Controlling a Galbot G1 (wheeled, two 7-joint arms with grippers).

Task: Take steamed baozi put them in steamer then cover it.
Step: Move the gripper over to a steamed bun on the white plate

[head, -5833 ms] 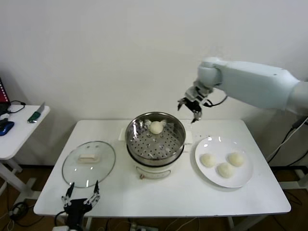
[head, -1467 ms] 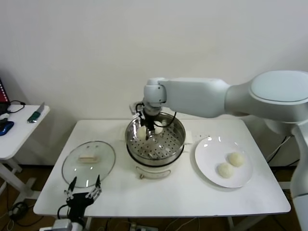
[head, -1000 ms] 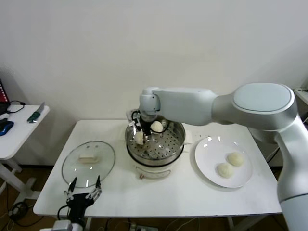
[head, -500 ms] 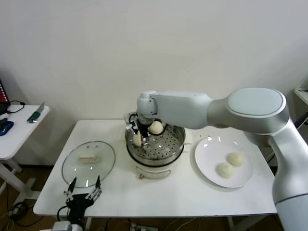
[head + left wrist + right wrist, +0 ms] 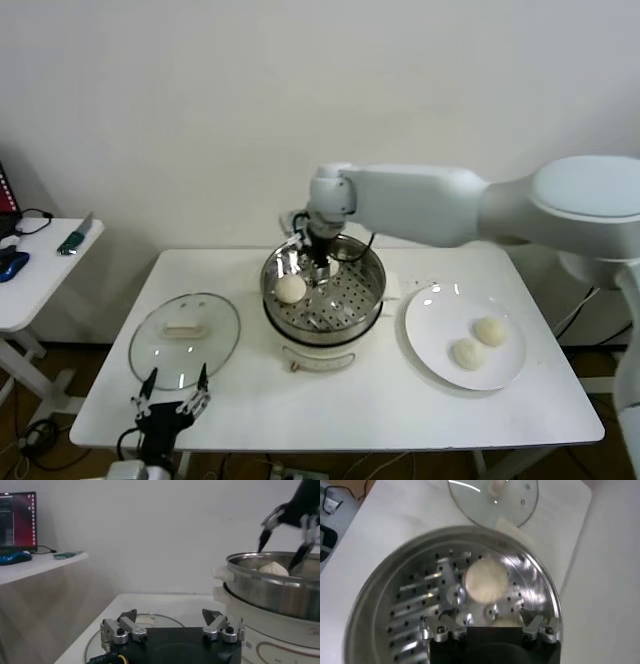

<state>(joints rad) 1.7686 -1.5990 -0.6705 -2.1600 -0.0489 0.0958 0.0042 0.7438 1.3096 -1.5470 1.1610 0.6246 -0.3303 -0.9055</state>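
The steel steamer stands mid-table on its white pot base. One cream baozi lies on its perforated floor at the left side. My right gripper hangs open and empty just above the steamer, beside that bun. In the right wrist view the bun lies ahead of the open gripper, and a second bun peeks out under it. Two more baozi lie on the white plate. The glass cover lies flat at the left. My left gripper waits open at the front edge.
The white table carries the pot, the plate and the cover. A small side table with a knife and a blue object stands at far left. The left wrist view shows the steamer wall and the cover close by.
My right gripper has let go of the baozi at the left of the steamer, opened, and moved up and to the right. The left arm has not moved.
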